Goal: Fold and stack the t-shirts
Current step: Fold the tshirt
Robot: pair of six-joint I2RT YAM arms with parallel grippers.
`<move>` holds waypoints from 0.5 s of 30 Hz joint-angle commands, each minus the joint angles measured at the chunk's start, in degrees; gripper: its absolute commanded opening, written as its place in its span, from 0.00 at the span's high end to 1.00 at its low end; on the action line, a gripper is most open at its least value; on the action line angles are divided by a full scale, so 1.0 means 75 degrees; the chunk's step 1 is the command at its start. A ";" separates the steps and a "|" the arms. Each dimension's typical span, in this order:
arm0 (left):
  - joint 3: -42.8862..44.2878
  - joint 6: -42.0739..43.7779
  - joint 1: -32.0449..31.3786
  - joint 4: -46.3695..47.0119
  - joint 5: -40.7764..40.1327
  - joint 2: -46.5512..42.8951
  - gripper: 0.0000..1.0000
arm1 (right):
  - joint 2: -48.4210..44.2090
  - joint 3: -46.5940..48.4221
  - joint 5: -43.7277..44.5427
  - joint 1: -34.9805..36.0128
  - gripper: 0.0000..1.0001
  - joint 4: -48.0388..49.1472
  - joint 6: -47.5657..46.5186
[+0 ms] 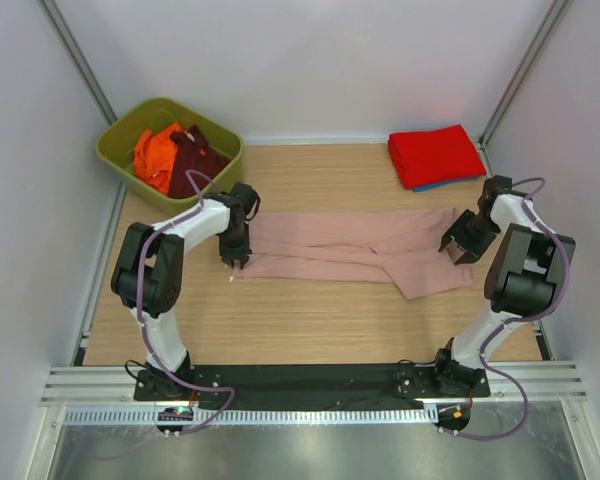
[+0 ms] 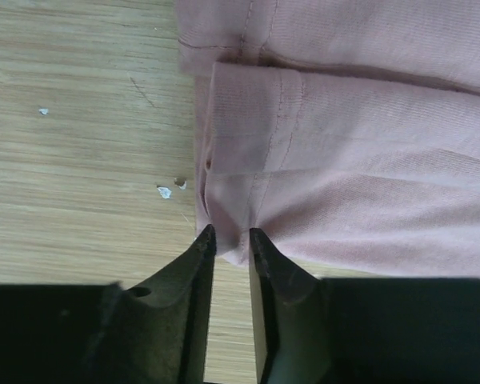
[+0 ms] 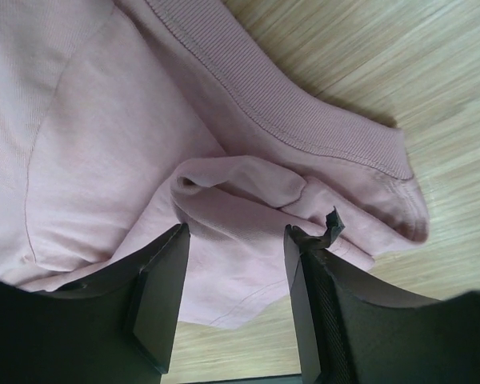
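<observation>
On the counter (image 1: 310,310), left tool (image 2: 228,238) meets the pink t-shirt (image 1: 320,245) at its corner; right tool (image 3: 234,236), open, straddles bunched cloth.

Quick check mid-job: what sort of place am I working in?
Probably a lab test cell: white walls on a metal frame, a wood tabletop, two arms bolted at its edge.

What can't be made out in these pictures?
Top view: the blue t-shirt shows only as a sliver; the folded red t-shirt covers it.
Top view: the orange t-shirt and maroon t-shirt hide the green bin's floor.
Left wrist view: whether the left gripper's jaws pinch the pink t-shirt; the cloth just meets their tips.
</observation>
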 commanded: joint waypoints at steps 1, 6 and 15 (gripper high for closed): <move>0.0000 -0.0098 0.0033 -0.0058 -0.0344 -0.0294 0.72 | -0.0217 -0.0066 -0.0310 0.0058 0.42 0.0266 -0.0154; 0.0292 -0.0063 0.0044 -0.0199 -0.0768 -0.0740 0.57 | -0.0041 0.0016 -0.0205 0.0316 0.41 0.0255 -0.0213; 0.1756 0.0090 0.0044 -0.0304 -0.0827 0.0346 0.56 | 0.0146 0.0215 -0.0064 0.0539 0.44 0.0231 -0.0236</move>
